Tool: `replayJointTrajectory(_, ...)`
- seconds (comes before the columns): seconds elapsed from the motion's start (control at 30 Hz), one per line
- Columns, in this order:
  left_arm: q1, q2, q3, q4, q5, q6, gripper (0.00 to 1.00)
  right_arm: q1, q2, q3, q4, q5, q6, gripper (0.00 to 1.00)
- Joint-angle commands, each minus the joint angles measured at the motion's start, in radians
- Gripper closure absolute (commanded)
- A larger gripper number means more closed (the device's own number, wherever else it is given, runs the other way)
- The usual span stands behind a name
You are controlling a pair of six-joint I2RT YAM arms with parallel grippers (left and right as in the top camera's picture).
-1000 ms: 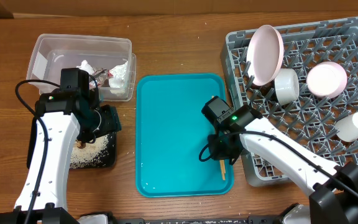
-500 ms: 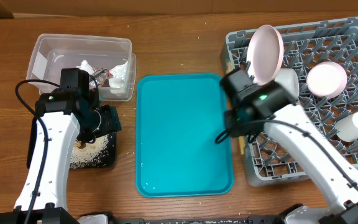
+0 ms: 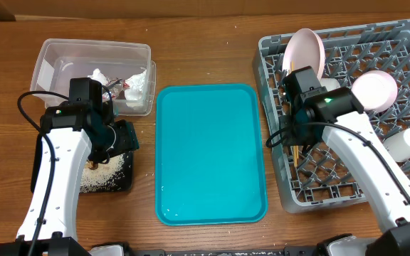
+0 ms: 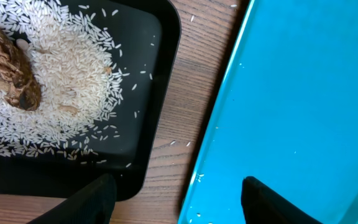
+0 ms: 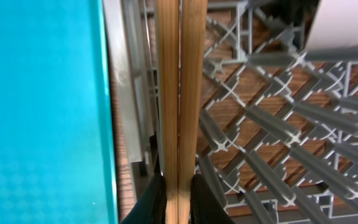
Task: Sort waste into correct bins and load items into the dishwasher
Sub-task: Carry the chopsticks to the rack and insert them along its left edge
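My right gripper [image 5: 178, 199] is shut on a pair of wooden chopsticks [image 5: 179, 93] and holds them over the left part of the grey dishwasher rack [image 3: 397, 188]. In the overhead view the right gripper [image 3: 297, 135] is above the rack, just right of the teal tray [image 3: 208, 153], and the chopsticks [image 3: 297, 151] show below it. My left gripper [image 4: 176, 199] is open and empty, well above the gap between the black tray of rice [image 4: 73, 81] and the teal tray [image 4: 291, 112].
The rack holds a pink plate [image 3: 303, 60], a white cup [image 3: 327, 98], a pink bowl [image 3: 374, 90] and another white cup [image 3: 404, 144]. A clear bin [image 3: 95, 75] with crumpled waste stands at the back left. A brown food scrap [image 4: 11, 71] lies on the rice.
My right gripper has carried the chopsticks from the teal tray's right side up and rightward over the rack. The left arm has not moved.
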Motion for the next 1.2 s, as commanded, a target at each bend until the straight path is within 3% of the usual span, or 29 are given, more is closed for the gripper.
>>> replayJointTrajectory(0.0,-0.005,-0.007,0.012,0.001,-0.006,0.012,0.33,0.000,0.028,-0.040,0.022,-0.004,-0.012,0.92)
replayJointTrajectory(0.07,-0.005,-0.007,0.012,0.001,-0.006,0.012,0.33,0.000,0.036,-0.051,0.030,-0.004,-0.012,0.91)
replayJointTrajectory(0.17,-0.005,-0.007,0.012,0.000,-0.006,0.012,0.34,0.000,0.037,-0.057,0.031,-0.004,-0.028,0.78)
replayJointTrajectory(0.37,-0.005,-0.007,0.012,0.000,-0.006,0.012,0.34,0.000,0.037,-0.047,0.006,-0.003,-0.025,0.77)
replayJointTrajectory(0.63,-0.008,-0.010,0.029,0.000,-0.002,0.021,0.33,-0.046,-0.044,0.135,-0.011,0.021,0.087,0.72)
replayJointTrajectory(0.8,-0.050,-0.017,0.071,0.011,0.001,0.061,0.30,-0.172,-0.087,0.231,0.059,-0.129,0.083,0.42)
replayJointTrajectory(0.93,-0.110,-0.017,0.092,0.032,0.001,0.098,0.25,-0.280,-0.082,0.241,0.080,-0.275,-0.008,0.39)
replayJointTrajectory(1.03,-0.144,-0.017,0.092,0.008,0.001,0.107,0.21,-0.342,-0.079,0.241,0.019,-0.293,-0.035,0.30)
replayJointTrajectory(1.17,-0.159,-0.017,0.092,-0.063,-0.011,0.106,0.12,-0.395,-0.079,0.240,-0.063,-0.293,-0.037,0.27)
